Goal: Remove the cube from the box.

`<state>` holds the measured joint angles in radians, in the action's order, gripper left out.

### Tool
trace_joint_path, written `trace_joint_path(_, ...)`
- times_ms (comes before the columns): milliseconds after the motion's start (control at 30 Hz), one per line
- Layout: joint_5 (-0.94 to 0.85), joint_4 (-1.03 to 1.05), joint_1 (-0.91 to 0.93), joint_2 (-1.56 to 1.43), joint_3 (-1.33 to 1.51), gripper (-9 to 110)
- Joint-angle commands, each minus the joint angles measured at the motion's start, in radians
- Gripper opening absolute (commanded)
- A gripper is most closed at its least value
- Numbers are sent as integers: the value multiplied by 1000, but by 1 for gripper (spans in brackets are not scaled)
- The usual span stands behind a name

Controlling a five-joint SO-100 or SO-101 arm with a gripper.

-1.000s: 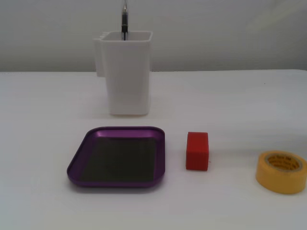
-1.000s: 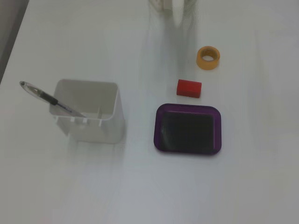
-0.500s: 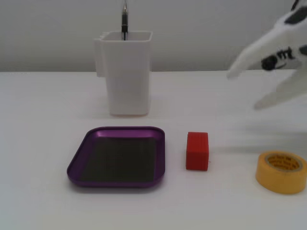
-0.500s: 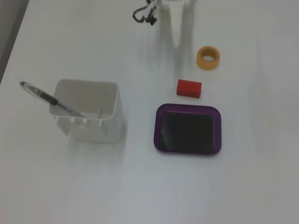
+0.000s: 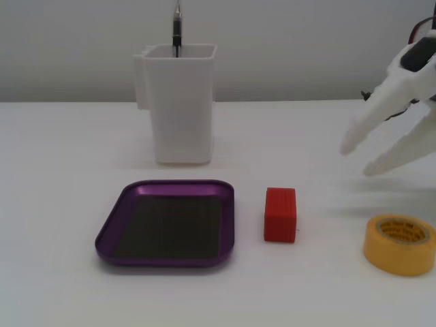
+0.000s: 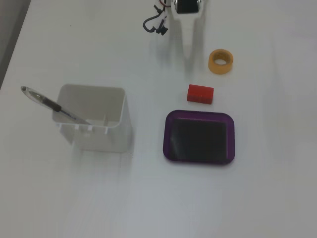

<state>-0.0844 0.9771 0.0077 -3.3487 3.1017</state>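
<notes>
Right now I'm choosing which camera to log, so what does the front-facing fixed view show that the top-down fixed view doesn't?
Only the front-facing fixed view shows the gripper side-on, its two white fingers spread apart above the table, and the wall behind. Only the top-down fixed view shows inside the white container, with the pen leaning against its rim, and the arm's cable. Both show the cube on the table beside the box, not in it, and the yellow tape roll.

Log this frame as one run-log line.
gripper: open, empty, in the air above the table | cube: on table beside box, not in it | box: empty | tape roll: apart from the cube
</notes>
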Motion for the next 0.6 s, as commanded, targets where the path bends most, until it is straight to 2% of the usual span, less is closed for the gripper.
trace_joint_path(0,9,-15,2,-78,17,0)
trace_joint_path(567,0,-31,3,-80,25,1)
